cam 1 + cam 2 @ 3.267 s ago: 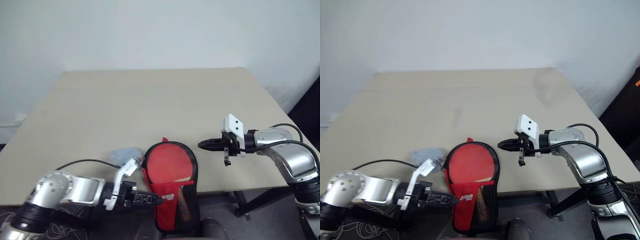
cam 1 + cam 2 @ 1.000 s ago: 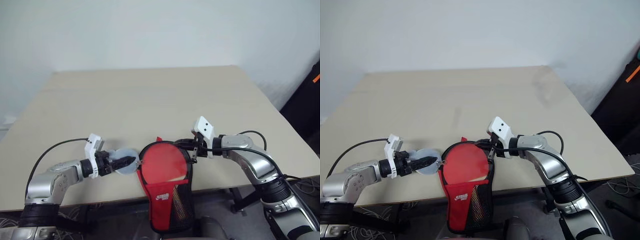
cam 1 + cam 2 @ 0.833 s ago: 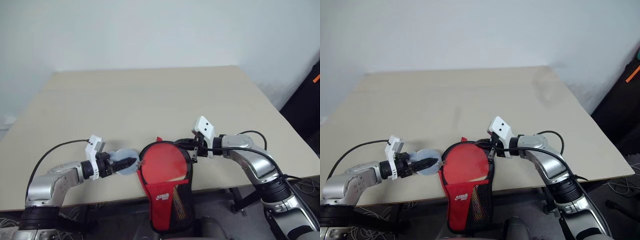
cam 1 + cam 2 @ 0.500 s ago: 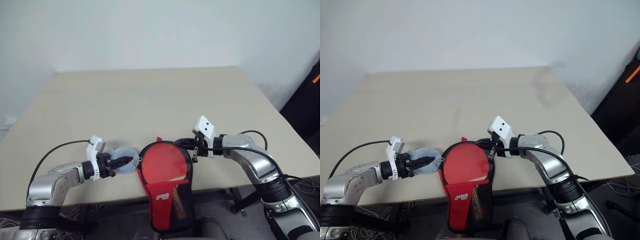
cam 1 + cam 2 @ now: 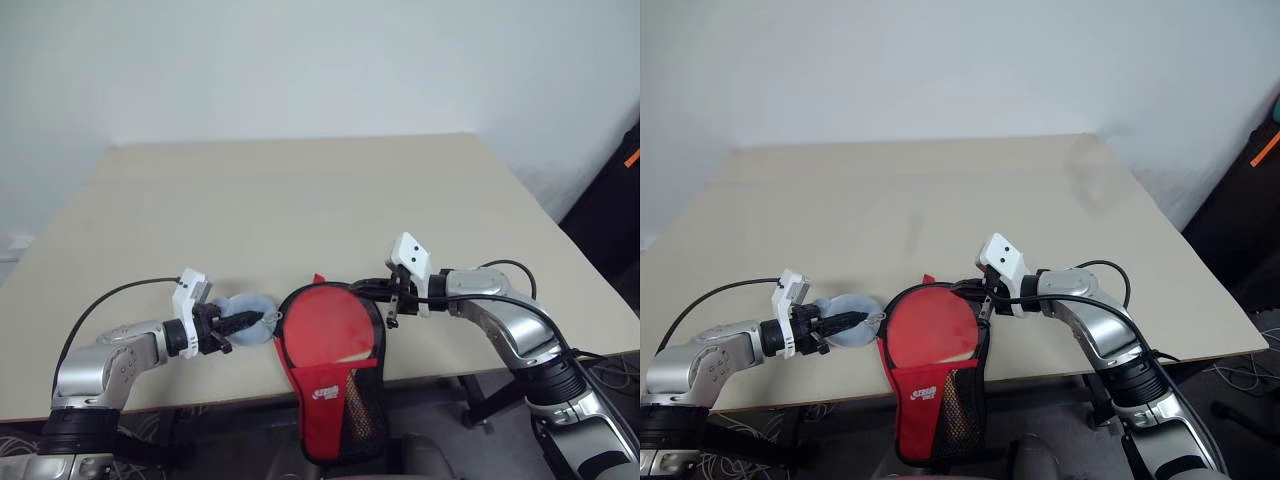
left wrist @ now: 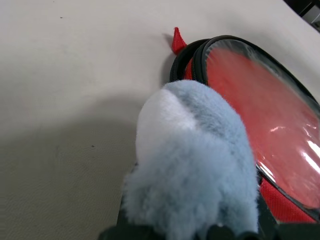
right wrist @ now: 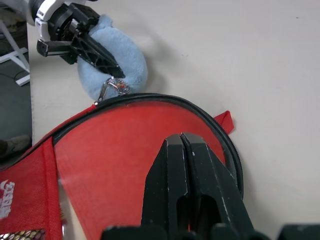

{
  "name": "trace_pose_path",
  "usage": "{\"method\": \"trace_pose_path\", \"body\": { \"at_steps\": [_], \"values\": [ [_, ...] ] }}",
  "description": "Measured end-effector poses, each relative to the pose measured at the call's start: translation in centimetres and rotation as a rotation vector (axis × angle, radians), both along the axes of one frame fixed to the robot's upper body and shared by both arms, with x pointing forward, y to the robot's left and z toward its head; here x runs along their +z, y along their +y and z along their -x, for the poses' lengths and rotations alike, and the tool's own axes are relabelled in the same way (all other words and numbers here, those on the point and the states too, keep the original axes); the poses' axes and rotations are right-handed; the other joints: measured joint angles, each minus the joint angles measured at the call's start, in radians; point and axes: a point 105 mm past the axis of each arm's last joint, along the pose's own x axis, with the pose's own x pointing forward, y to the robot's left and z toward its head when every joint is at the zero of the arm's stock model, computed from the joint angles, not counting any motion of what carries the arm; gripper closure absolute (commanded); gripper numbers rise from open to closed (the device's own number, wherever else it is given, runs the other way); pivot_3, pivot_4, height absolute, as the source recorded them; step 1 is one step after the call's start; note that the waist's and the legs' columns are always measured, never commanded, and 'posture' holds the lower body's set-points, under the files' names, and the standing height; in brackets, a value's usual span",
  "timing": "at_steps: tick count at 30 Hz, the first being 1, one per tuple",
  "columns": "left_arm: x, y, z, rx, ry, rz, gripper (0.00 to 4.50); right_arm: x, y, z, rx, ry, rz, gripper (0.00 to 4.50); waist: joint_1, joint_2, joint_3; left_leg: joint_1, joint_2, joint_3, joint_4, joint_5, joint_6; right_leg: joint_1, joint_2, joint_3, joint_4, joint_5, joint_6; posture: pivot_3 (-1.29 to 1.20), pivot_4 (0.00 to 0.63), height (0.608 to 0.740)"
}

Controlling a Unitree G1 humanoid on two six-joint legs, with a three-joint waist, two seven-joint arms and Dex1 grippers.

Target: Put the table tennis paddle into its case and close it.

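While the left end effector (image 5: 243,324) pinches the grey-blue pom-pom (image 7: 120,61) between nearly closed fingers, the right end effector (image 5: 366,293) is fully closed, its tips hovering above the case (image 5: 332,370) rim at about two o'clock of the round red face. From there the case lies at the counter (image 5: 300,200) front edge, its mesh end hanging over. Inside, the paddle (image 5: 330,325) shows red through the clear panel, pom-pom at ten o'clock.
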Motion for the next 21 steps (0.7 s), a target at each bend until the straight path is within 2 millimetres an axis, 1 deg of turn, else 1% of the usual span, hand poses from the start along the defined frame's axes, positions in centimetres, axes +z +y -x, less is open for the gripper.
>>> {"method": "trace_pose_path", "body": {
  "at_steps": [9,13,17,21],
  "values": [
    [0.4,1.2,0.4,-0.034,0.006,-0.081,4.05,-0.5,1.1,1.2,0.091,0.020,0.011,4.50,-0.025,0.000,0.000,0.000,0.003,0.000,-0.001,-0.001,-0.002,-0.002,0.004,0.000,0.000,0.000,-0.001,0.00,0.000,0.707],
    [0.4,1.5,0.6,-0.039,0.008,-0.100,4.05,-1.1,1.8,1.3,0.109,0.029,0.009,4.50,-0.027,0.000,-0.001,0.000,0.007,0.002,0.000,-0.002,-0.004,-0.002,0.007,0.002,0.000,0.001,-0.001,0.00,0.000,0.707],
    [0.4,1.7,0.8,-0.041,0.009,-0.115,4.05,-1.0,2.8,1.0,0.128,0.016,0.004,4.50,-0.027,0.000,-0.001,0.000,0.015,0.002,0.005,-0.006,-0.009,-0.002,0.015,0.003,0.000,0.001,-0.003,0.00,0.000,0.707],
    [0.5,1.9,0.9,-0.042,0.007,-0.124,4.05,-1.5,3.9,1.2,0.147,0.031,-0.008,4.50,-0.027,0.000,-0.001,0.000,0.018,0.003,0.005,-0.006,-0.010,-0.003,0.017,0.003,0.000,0.002,-0.005,0.00,0.000,0.707]
  ]
}}
